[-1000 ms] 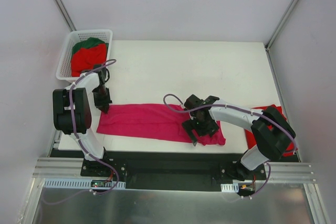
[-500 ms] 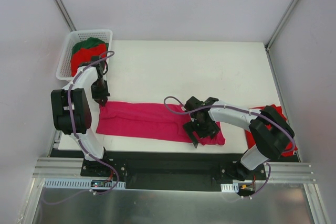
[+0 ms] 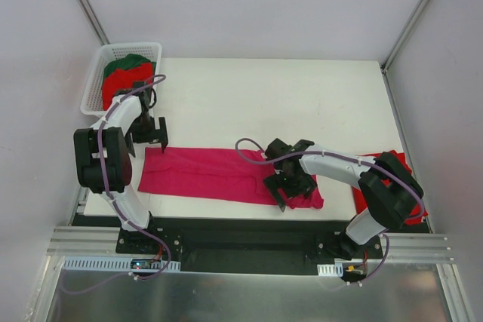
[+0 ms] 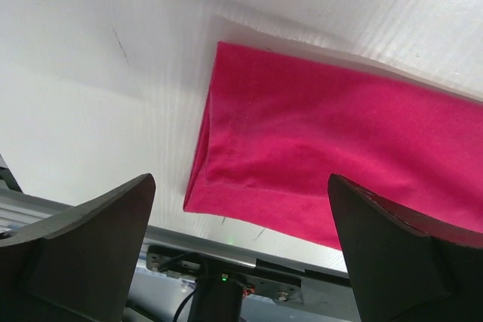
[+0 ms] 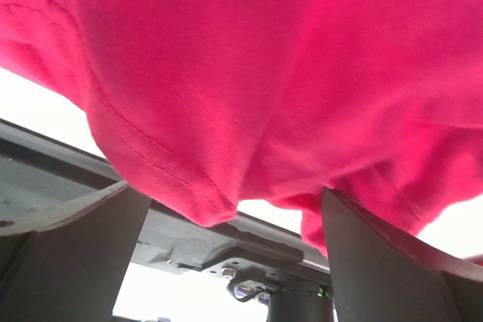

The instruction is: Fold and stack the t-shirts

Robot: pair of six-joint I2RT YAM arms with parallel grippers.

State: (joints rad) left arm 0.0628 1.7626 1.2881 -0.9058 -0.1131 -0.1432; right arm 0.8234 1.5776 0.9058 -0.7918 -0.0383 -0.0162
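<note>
Pale walls enclose a white desk (image 3: 272,103), and a broad stretch of white surface lies beyond the cloth's far edge. Along the near edge lies the magenta t-shirt (image 3: 211,173), folded into a long strip running left to right, its near hem close to the desk's front edge. The left pincer (image 3: 155,132) hovers at the strip's far left corner, jaws spread wide and holding nothing. The right pincer (image 3: 285,186) sits at the strip's right end, jaws also wide apart, with bunched cloth sagging between them, not squeezed. A white basket (image 3: 92,84) at the far left corner holds a red t-shirt (image 3: 121,84) and a green t-shirt (image 3: 128,60). Another red t-shirt (image 3: 360,200) lies at the desk's right edge, partly hidden by the right arm.
</note>
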